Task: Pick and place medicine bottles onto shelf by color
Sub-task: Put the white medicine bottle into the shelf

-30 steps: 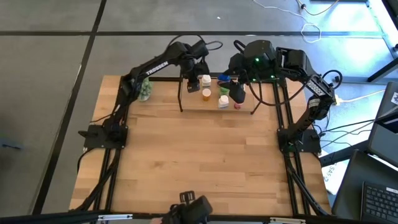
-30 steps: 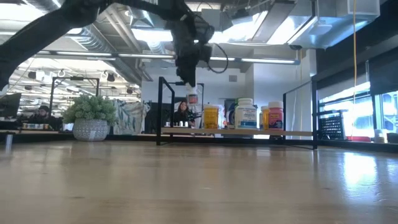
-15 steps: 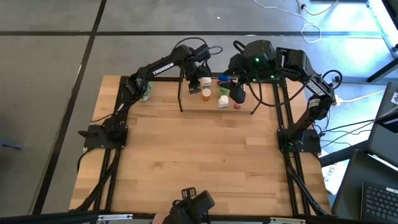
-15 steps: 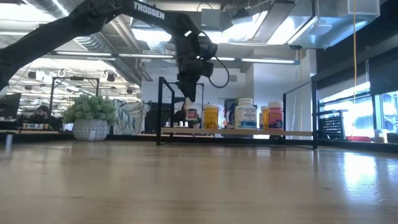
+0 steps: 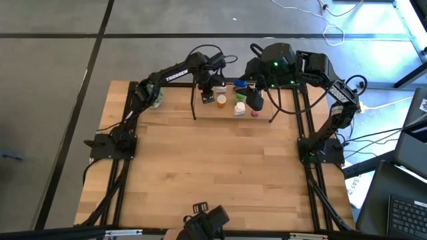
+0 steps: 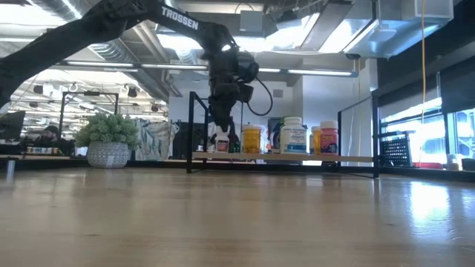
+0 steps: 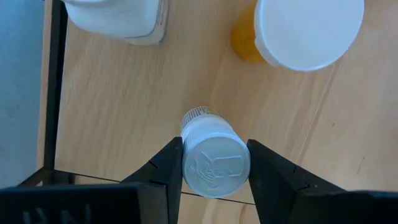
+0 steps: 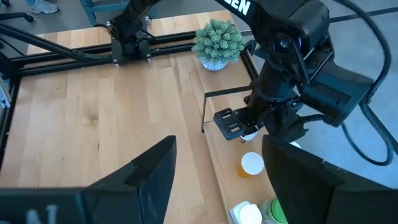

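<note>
Bottles stand on the shelf [image 5: 227,115] at the worktop's [image 5: 220,180] far edge, and one more is arriving. Furthest left, by the far left corner, sits a potted plant [image 6: 108,138]. Next comes the left gripper [image 7: 214,163], lowered over the shelf's left end, its fingers closed against the white cap of a small white bottle [image 7: 211,152] that hangs upright just above, or perhaps already on, the board; I cannot tell which. Near it stand another white bottle [image 7: 118,18] and an orange bottle [image 7: 292,31]. To finish this step well, I would lower straight until the base sits flat, keep clear of the black end frame [image 7: 53,93] and both neighbours, then open only slightly and lift vertically so the bottle does not tip. Further right, the right gripper [image 8: 214,171] waits above the shelf's right end, fingers spread wide and empty.
</note>
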Robot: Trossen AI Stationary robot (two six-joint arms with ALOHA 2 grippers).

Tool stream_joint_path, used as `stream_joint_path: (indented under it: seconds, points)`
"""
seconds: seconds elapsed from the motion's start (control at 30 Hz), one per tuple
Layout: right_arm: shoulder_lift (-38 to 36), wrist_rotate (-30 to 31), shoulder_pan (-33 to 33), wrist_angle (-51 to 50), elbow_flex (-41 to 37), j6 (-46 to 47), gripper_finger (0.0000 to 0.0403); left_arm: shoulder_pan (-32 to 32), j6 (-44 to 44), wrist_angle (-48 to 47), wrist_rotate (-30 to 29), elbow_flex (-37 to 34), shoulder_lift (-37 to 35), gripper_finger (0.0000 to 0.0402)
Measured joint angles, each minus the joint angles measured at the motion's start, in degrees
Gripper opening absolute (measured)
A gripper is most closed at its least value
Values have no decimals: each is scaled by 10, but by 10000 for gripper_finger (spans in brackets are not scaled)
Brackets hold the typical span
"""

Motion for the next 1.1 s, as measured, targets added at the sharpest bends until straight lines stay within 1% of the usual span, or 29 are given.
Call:
stream_joint_path:
  seconds: [0.13, 0.3, 0.6, 0.77, 0.9, 1.1]
  points:
    - [0, 0, 0, 0, 0, -2, 239, 0, -1, 13, 2, -13, -2, 131]
    - [0, 0, 0, 1, 0, -44, 239, 0, -1, 22, 2, -14, -2, 131]
    - [0, 0, 0, 2, 0, -43, 239, 0, -3, 23, 8, -14, -2, 131]
    - [0, 0, 0, 3, 0, -43, 239, 4, -19, 23, 8, -14, -2, 131]
    - [0, 0, 0, 3, 0, -44, 239, 7, -18, 22, 23, -14, -1, 131]
    - [0, 0, 0, 3, 0, -43, 239, 5, -18, 22, 21, -14, -1, 132]
